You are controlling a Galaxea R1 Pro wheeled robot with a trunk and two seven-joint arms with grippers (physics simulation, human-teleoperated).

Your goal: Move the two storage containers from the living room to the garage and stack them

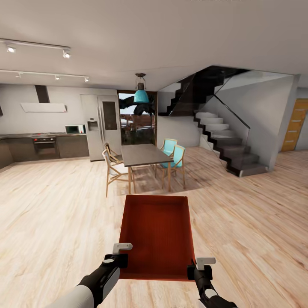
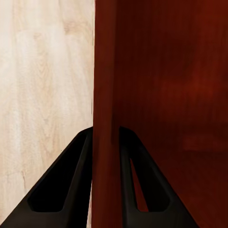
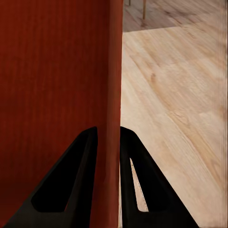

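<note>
One orange-red open-topped storage container [image 1: 156,233] hangs in front of me above the light wood plank floor, held between both arms. My left gripper [image 1: 121,259] is shut on its left wall near the close corner. In the left wrist view that thin wall [image 2: 104,95] runs between the black fingers [image 2: 71,190]. My right gripper [image 1: 197,268] is shut on the right wall. The right wrist view shows the same clamp on the wall [image 3: 111,85], fingers [image 3: 76,185] on either side.
Ahead stand a dark dining table [image 1: 143,155] with wooden and teal chairs [image 1: 176,158]. A grey staircase [image 1: 226,141] rises at the right, an orange door [image 1: 295,124] beyond it. Kitchen counters [image 1: 47,145] and a fridge [image 1: 100,126] line the back left wall.
</note>
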